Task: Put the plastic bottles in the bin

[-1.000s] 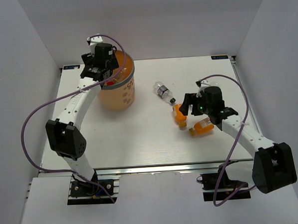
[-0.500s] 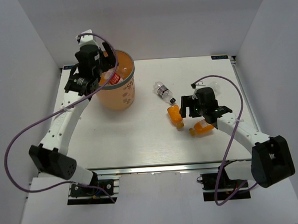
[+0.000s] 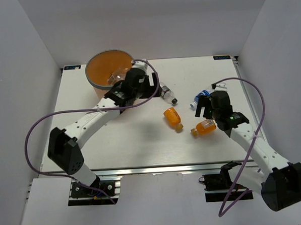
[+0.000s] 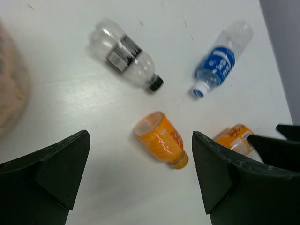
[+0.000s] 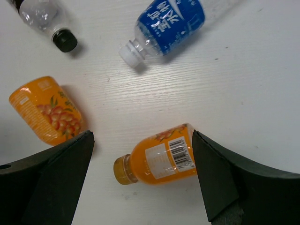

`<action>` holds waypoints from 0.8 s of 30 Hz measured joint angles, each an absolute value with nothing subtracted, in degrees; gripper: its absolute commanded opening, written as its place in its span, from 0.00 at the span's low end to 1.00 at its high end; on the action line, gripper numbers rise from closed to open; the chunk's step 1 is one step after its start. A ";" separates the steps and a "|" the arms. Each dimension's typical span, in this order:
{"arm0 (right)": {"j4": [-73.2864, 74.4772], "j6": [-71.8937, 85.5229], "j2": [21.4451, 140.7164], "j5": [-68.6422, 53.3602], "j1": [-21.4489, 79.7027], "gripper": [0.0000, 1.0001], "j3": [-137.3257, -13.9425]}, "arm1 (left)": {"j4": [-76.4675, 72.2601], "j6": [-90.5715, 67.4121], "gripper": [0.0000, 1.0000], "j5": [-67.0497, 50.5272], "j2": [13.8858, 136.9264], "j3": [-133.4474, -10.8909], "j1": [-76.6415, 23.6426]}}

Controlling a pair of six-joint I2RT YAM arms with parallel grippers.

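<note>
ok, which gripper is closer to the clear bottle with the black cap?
Left. The left gripper is right beside the black-capped bottle, on its bin side. The right gripper is farther off, by the blue-labelled bottle.

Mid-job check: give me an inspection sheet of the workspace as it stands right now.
Surface: white table; no spills seen.
Job's things: orange bin upright at the far left, something clear inside. Four bottles lie on the table: black-capped clear bottle, blue-labelled bottle, orange bottle, second orange bottle.
Clutter: nothing seen.
Claws: left claw open and empty, above the table; right claw open and empty, above the second orange bottle.
Cables: purple cable loops off the left arm; second purple cable loops off the right arm.
Surroundings: white walls; nothing else seen.
</note>
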State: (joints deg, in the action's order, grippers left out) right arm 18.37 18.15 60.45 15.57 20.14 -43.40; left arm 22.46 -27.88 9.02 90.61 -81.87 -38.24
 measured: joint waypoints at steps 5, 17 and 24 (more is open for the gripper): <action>18.35 19.07 55.68 17.98 18.74 0.89 -41.69 | 21.98 -31.68 0.98 5.28 98.41 -80.29 -42.33; 17.85 19.09 55.42 18.06 18.44 0.89 -39.97 | 24.53 -40.34 0.98 0.36 116.92 -83.68 -44.93; 17.85 19.07 55.70 17.80 18.37 0.89 -39.46 | 24.82 -43.09 0.89 -1.67 119.90 -86.52 -45.60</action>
